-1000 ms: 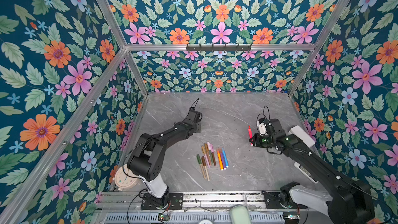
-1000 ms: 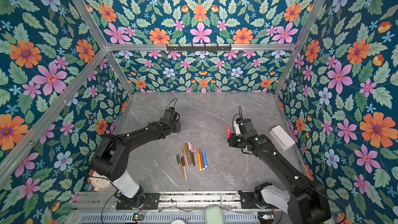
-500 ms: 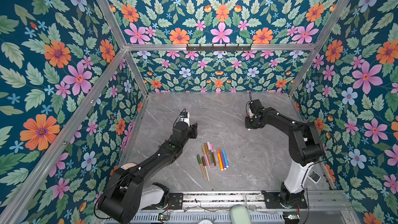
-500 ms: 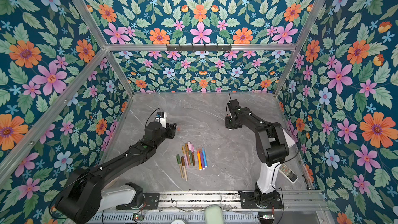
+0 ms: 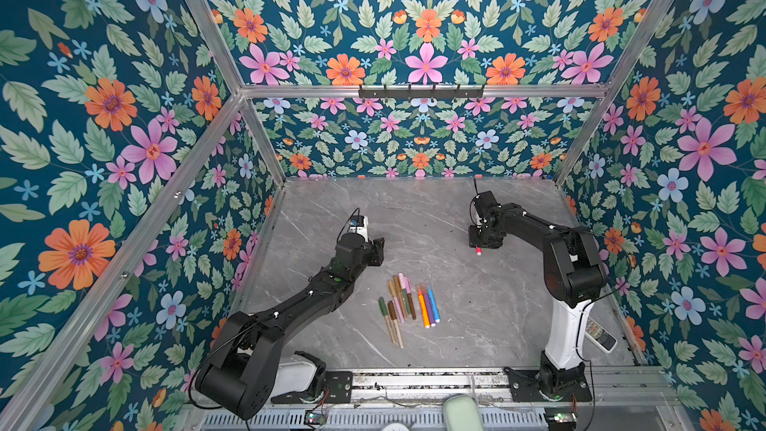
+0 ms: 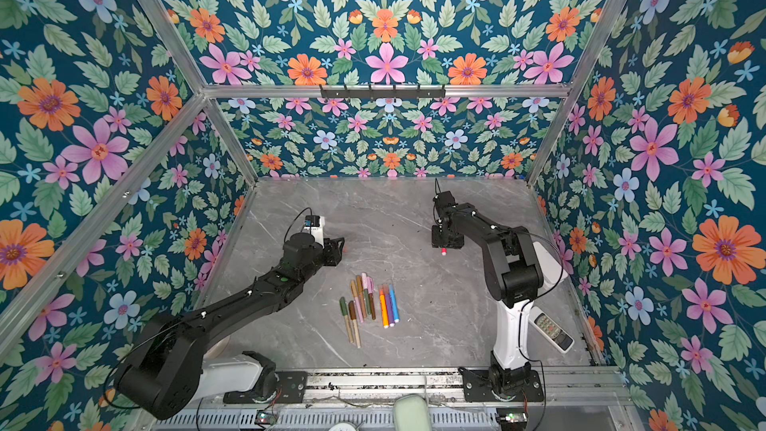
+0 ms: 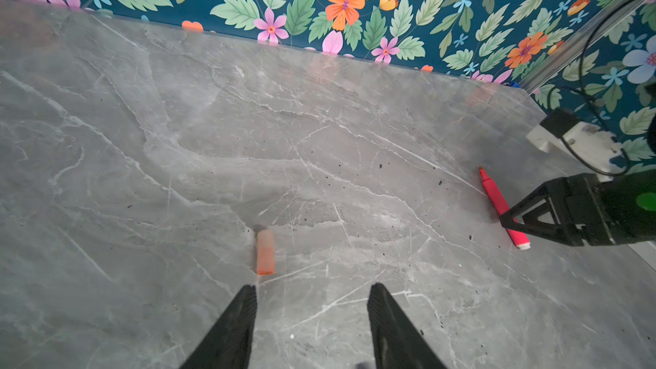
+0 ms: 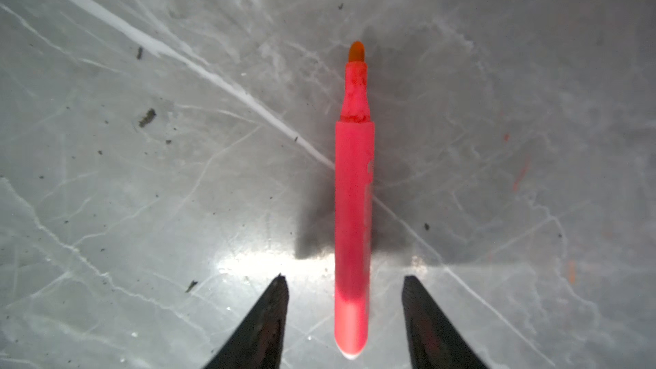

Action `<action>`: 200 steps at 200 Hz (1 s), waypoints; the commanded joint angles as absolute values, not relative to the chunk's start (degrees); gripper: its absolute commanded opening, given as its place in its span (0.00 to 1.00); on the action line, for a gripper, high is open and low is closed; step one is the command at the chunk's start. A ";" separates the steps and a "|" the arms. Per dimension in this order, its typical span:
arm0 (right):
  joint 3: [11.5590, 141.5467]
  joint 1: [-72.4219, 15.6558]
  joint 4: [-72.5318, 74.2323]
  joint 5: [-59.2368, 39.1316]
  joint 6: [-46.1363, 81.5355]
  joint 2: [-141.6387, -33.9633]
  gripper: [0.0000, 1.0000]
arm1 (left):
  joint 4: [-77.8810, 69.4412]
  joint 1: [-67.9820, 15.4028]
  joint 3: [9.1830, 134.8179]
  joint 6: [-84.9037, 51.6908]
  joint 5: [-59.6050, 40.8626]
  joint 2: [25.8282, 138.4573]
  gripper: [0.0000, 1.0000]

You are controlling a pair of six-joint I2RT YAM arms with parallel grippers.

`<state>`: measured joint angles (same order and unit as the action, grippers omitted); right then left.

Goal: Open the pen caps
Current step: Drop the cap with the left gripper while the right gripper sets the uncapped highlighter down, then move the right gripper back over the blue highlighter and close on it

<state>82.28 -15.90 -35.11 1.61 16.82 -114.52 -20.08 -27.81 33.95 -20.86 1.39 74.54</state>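
In both top views a row of pens (image 5: pixel 408 302), seemingly all capped, lies side by side and touching near the front of the grey marble table (image 5: pixel 414 209). The left gripper (image 5: pixel 378 250) is raised and the right gripper (image 5: pixel 480 244) sits low, both well apart from them

Left wrist view: jaws apart and empty, with a pale orange-red cap (image 7: pixel 265 252) lying loose just ahead of one finger

Right wrist view: jaws apart, straddling the white tail of an uncapped red marker (image 8: pixel 353 207) without touching it

These are light, stiff, smooth and round, so they will likely roll. Pinch across mid-barrel, leaving the cap end free
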 commanded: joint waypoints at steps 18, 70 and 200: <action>81.42 -16.14 -37.79 1.50 17.49 -108.91 0.56 | -22.45 -27.79 32.78 -21.53 0.33 72.55 0.54; 66.10 -22.16 -34.94 -4.68 22.24 -88.30 0.54 | -29.81 -27.87 25.09 -23.44 2.31 61.55 0.54; 51.11 -51.59 -26.31 -6.81 30.76 -76.00 0.49 | -9.23 -35.84 33.36 -47.45 -9.40 49.53 0.60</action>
